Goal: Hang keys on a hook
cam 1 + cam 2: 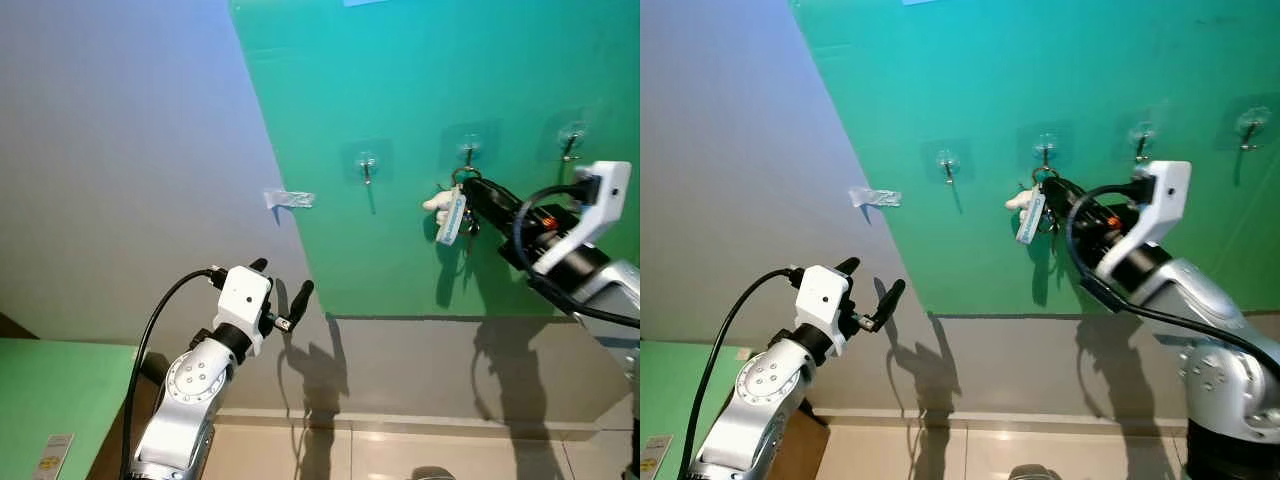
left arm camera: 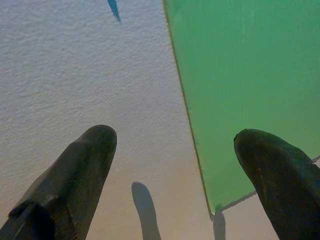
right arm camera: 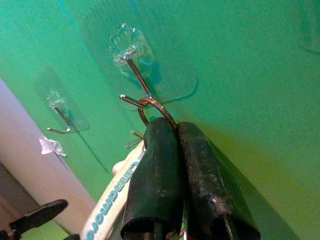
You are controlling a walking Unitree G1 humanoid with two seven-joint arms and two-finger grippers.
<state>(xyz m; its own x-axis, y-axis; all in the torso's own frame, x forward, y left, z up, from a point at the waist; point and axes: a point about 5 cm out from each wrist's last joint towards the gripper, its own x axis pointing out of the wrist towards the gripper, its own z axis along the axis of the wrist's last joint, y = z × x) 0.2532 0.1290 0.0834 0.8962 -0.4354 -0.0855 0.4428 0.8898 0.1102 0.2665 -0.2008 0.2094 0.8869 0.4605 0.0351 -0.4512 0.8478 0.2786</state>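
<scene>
Several clear adhesive hooks sit in a row on the green wall panel (image 1: 420, 60). My right gripper (image 1: 472, 186) is shut on the ring of a bunch of keys (image 1: 455, 212), from which a white tag (image 3: 112, 195) and a small pale charm hang. It holds the metal ring (image 3: 156, 107) right at the tip of the middle hook (image 3: 131, 62); I cannot tell whether the ring is over the hook. An empty hook (image 1: 367, 166) is to its left and another (image 1: 570, 145) to its right. My left gripper (image 1: 280, 278) is open, low, near the panel's lower left corner.
A scrap of clear tape (image 1: 290, 199) sticks out at the panel's left edge on the pale wall. A green tabletop (image 1: 50, 390) with a small sticker lies at the lower left. Tiled floor runs along the base of the wall.
</scene>
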